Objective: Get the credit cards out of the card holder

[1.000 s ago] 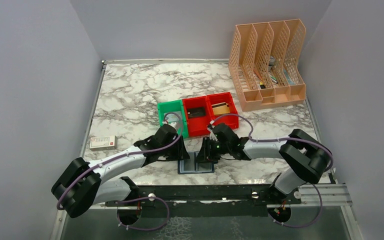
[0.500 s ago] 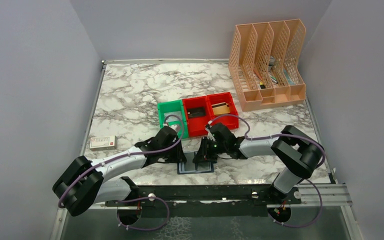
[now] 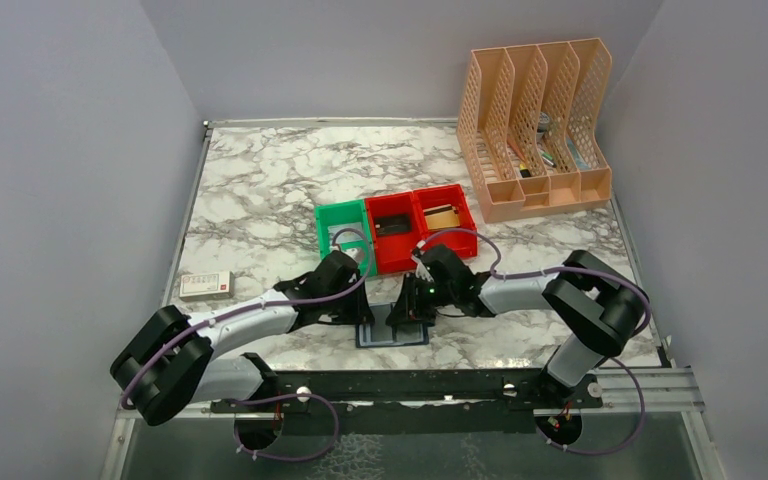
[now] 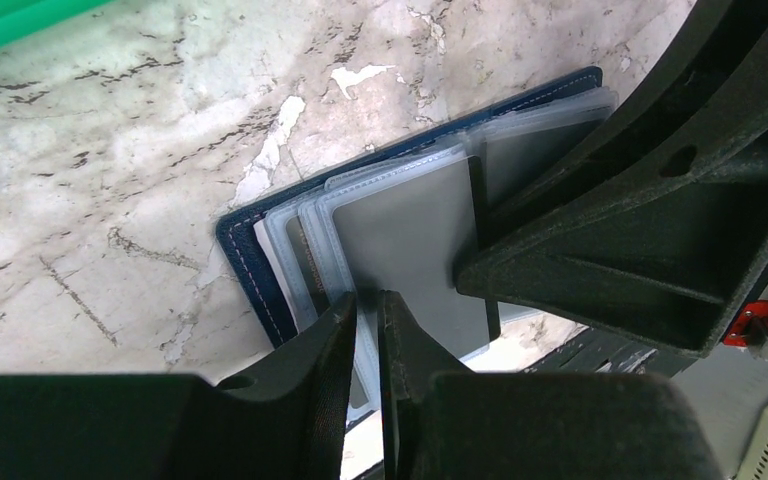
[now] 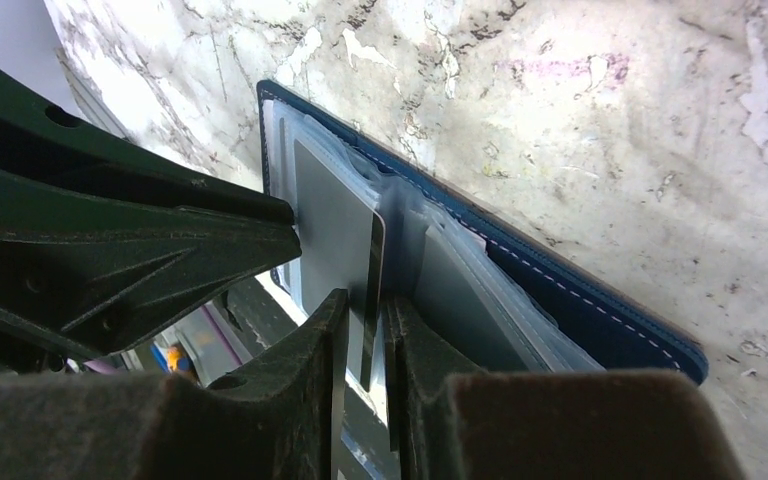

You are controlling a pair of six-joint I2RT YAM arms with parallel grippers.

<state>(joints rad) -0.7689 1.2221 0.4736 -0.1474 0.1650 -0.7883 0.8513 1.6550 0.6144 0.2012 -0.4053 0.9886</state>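
The navy card holder lies open on the marble near the front edge, its clear sleeves fanned upward. In the left wrist view its navy cover and a grey card in a sleeve show. My left gripper is shut on the edge of a clear sleeve. My right gripper faces it from the right, part open around the edge of a thin dark card standing out of the holder. The two grippers are almost touching.
A green bin and two red bins stand just behind the grippers. A peach file organiser is at the back right. A small white and red box lies at the left. The black base rail runs close in front.
My right arm has pulled in and its gripper has stayed over the card holder. The left gripper has stayed at the holder's left side.
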